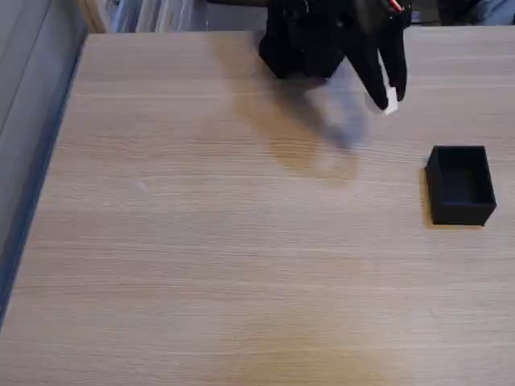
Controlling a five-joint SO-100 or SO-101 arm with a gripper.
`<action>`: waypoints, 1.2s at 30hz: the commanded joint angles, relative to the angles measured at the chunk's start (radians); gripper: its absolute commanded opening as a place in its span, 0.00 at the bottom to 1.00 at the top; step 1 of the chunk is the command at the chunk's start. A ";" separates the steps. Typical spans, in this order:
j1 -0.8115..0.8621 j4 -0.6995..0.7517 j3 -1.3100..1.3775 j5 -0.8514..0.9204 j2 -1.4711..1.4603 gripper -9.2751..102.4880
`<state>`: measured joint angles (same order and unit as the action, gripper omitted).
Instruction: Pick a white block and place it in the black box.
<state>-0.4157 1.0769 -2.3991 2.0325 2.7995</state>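
Nearest the camera, along the bottom of the fixed view, the wooden table [201, 305] runs bare and pale, its grain going left to right. At the far left edge a grey strip borders it.

Farther in, at the right of the frame and about mid-height, the box [460, 185] sits open-topped on the wood, black and thin-walled, its inside dark. It stands well apart from me, lower and to the right of my fingertips.

Above that, towards the upper middle, a soft grey shadow [342, 121] lies on the table beneath me.

Then me: my gripper [387, 100] hangs in the upper right of the frame, black, slightly blurred, fingers pointing down and a little rightwards. The two fingers are clenched on the block [392, 103], a small white cube showing at my tips, held up off the table, to the upper left of the box and not over it.

Behind me, at the top edge, my black arm [310, 40] rises from the far side of the table, with a glimpse of red wire [394, 5] at the top.
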 commanded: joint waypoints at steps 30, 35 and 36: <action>-0.222 -0.437 0.288 -0.298 -0.726 0.08; -0.238 -0.434 0.307 -0.314 -0.761 0.09; -0.238 -0.434 0.307 -0.316 -0.762 0.09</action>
<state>-0.6489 0.6535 -2.1353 1.7242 2.0387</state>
